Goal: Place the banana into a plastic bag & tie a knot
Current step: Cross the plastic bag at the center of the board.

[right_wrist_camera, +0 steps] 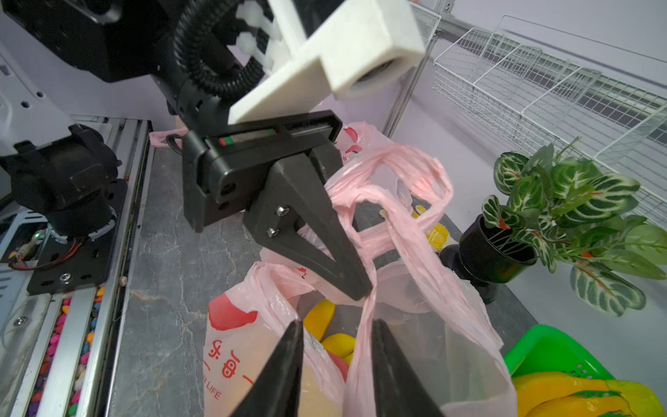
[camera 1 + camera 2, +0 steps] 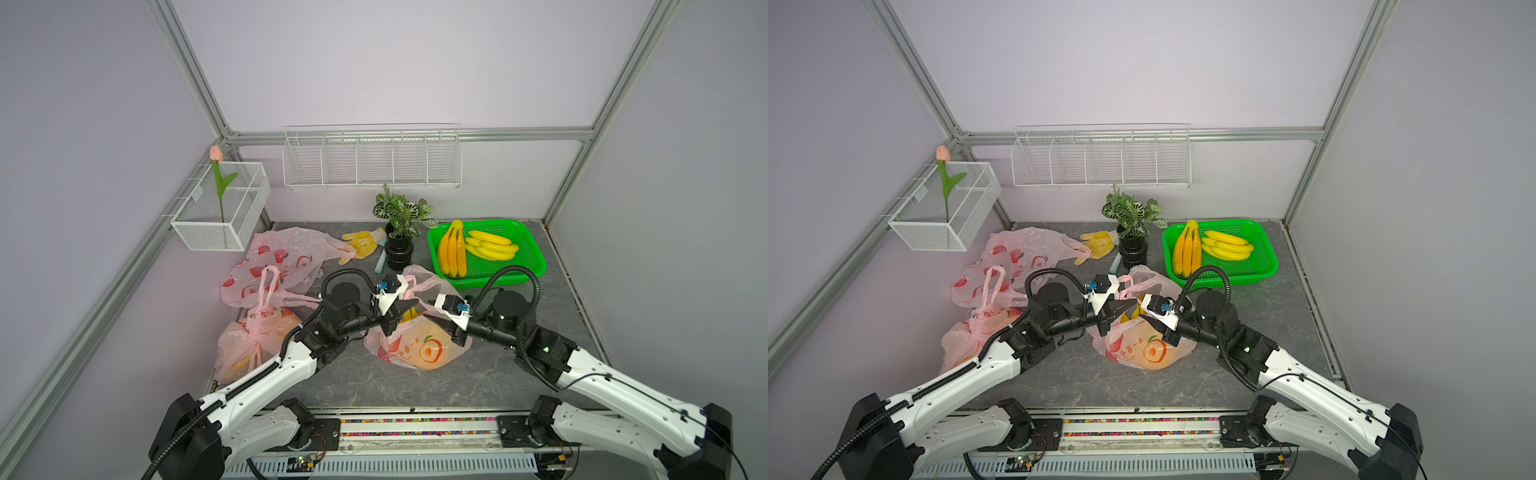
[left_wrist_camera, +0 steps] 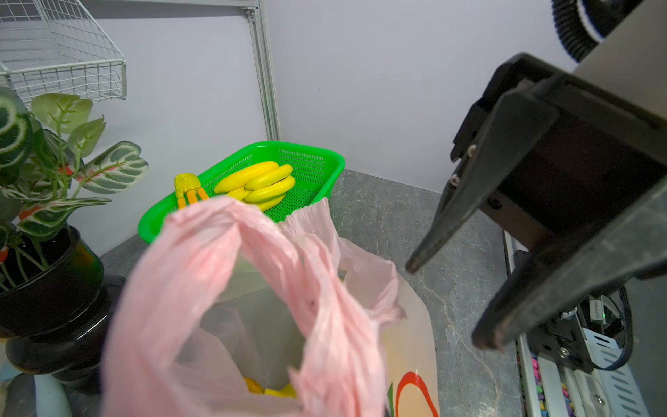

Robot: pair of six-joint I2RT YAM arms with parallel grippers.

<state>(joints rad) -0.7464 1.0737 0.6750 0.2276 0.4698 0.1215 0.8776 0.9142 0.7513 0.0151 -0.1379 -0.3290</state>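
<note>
The left jaws are clamping a handle (image 1: 397, 153) of the bag (image 2: 419, 349) mid-table, banana (image 1: 319, 317) lying inside. The right jaws are standing open short of another strand (image 1: 361, 353) (close low, keeping both taut for crossing).

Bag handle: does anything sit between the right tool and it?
Nothing visible does. The right tool is open with the handle of the bag ahead of its fingers; the left tool, shut on the bag, is close beside but not between.
</note>
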